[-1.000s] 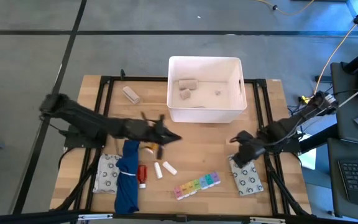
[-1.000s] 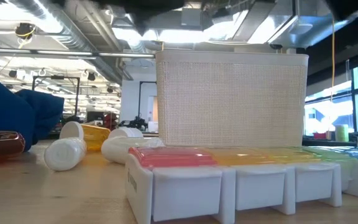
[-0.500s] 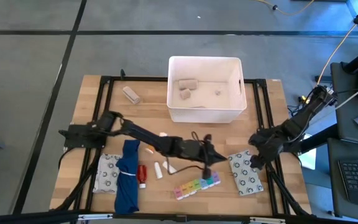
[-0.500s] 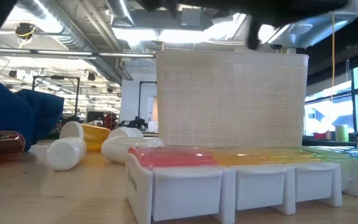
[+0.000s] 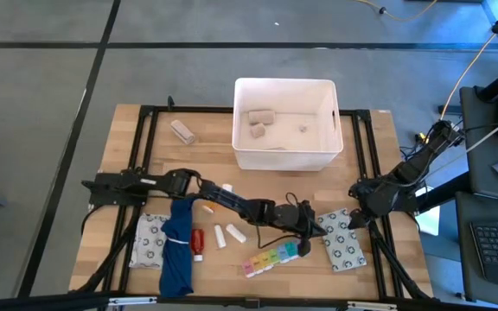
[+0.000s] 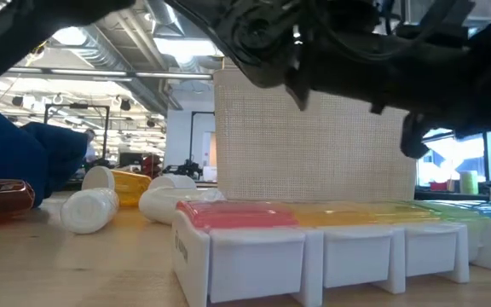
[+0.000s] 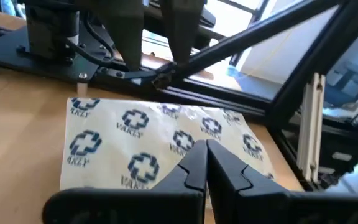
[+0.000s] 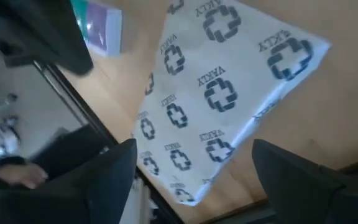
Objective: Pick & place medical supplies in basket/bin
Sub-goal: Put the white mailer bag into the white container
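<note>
The white basket [image 5: 284,160] stands at the table's far middle with gauze rolls [image 5: 260,115] inside. A white packet with grey crosses [image 5: 344,246] lies flat at the near right. My left gripper [image 5: 316,226] is stretched across the table to that packet's left corner, fingers shut; in the left wrist view the gripper [image 7: 205,146] shows over the packet [image 7: 142,143]. My right gripper [image 5: 355,218] hangs open just beyond the packet's far edge, and in its wrist view the gripper [image 8: 194,146] looks down on the packet [image 8: 229,99]. The rainbow pill organizer [image 5: 275,257] lies near the front edge. My left gripper's shut fingertips [image 7: 194,155] stand over the packet's edge nearest them [image 7: 185,146], slanting down from the table's left. I cannot tell whether they touch it. The packet lies flat on the table.
At the near left lie a blue cloth [image 5: 177,242], a second packet [image 5: 150,240], a red tube [image 5: 198,244], white bottles [image 5: 220,235] and an orange bottle [image 5: 206,206]. A gauze roll [image 5: 182,131] lies left of the basket. A black frame borders the table.
My left arm has swept from above the bottles toward the table's right and come down to the right packet's left corner, coming low into the low view. My right gripper has shifted a little toward the right edge. No object has moved.
</note>
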